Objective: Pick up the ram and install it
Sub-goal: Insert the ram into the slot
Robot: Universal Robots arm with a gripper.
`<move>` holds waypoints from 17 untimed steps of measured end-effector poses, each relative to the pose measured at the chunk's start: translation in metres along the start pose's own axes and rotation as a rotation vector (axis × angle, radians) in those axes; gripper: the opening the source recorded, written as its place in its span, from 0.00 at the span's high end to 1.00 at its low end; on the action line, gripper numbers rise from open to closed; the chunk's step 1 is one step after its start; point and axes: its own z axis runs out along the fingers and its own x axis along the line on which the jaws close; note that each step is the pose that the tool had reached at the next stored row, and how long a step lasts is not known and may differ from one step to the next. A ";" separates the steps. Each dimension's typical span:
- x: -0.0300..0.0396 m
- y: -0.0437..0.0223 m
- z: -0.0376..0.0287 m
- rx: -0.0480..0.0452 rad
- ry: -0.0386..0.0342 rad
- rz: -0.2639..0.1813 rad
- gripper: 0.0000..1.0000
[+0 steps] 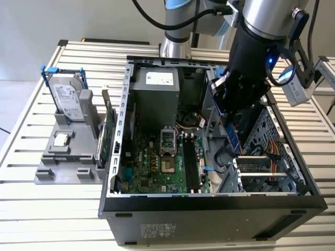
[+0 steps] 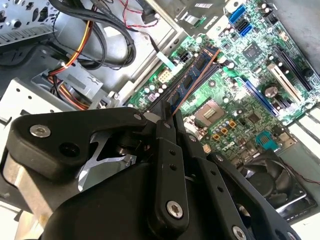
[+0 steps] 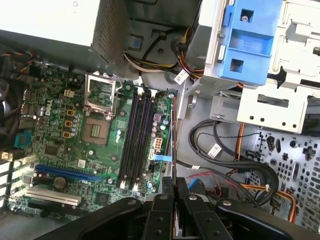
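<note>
My gripper point(image 1: 228, 119) is shut on the ram point(image 1: 233, 138), a thin bluish stick hanging below the fingers inside the open computer case point(image 1: 209, 209). It is held above the case floor, toward the exterior view's right of the black memory slots point(image 1: 189, 164) on the green motherboard point(image 1: 152, 167). In the second wrist view the ram point(image 2: 196, 80) runs out from the gripper point(image 2: 167, 117) over the board. In the first wrist view the ram point(image 3: 173, 140) shows edge-on ahead of the gripper point(image 3: 174, 184), beside the slots point(image 3: 135, 137).
A grey stand point(image 1: 68, 167) at the exterior view's left holds a hard drive point(image 1: 69, 99), a square silver chip point(image 1: 61, 139) and a green card point(image 1: 106, 137). Inside the case are the power supply point(image 1: 154, 89), a metal drive cage point(image 1: 267, 157) and loose cables point(image 3: 225, 155).
</note>
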 end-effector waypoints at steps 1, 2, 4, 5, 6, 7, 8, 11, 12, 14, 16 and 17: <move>0.0000 0.0001 0.0006 0.0000 0.0000 0.000 1.00; 0.0001 0.0001 0.0011 0.0001 0.0000 0.000 1.00; 0.0001 0.0002 0.0023 0.0000 0.0000 0.001 1.00; 0.0001 0.0002 0.0029 0.0000 0.0000 0.001 1.00; 0.0001 0.0003 0.0034 0.0001 0.0000 0.001 1.00; 0.0001 0.0004 0.0040 0.0000 0.0000 0.001 1.00; 0.0002 0.0005 0.0044 0.0001 0.0000 0.002 1.00; 0.0002 0.0009 0.0059 0.0000 -0.0001 0.002 1.00; 0.0002 0.0011 0.0064 0.0000 -0.0001 0.002 1.00; 0.0003 0.0014 0.0073 0.0001 -0.0001 0.002 1.00; 0.0004 0.0017 0.0082 0.0000 0.0000 0.002 1.00; 0.0004 0.0019 0.0086 0.0000 0.0000 0.002 1.00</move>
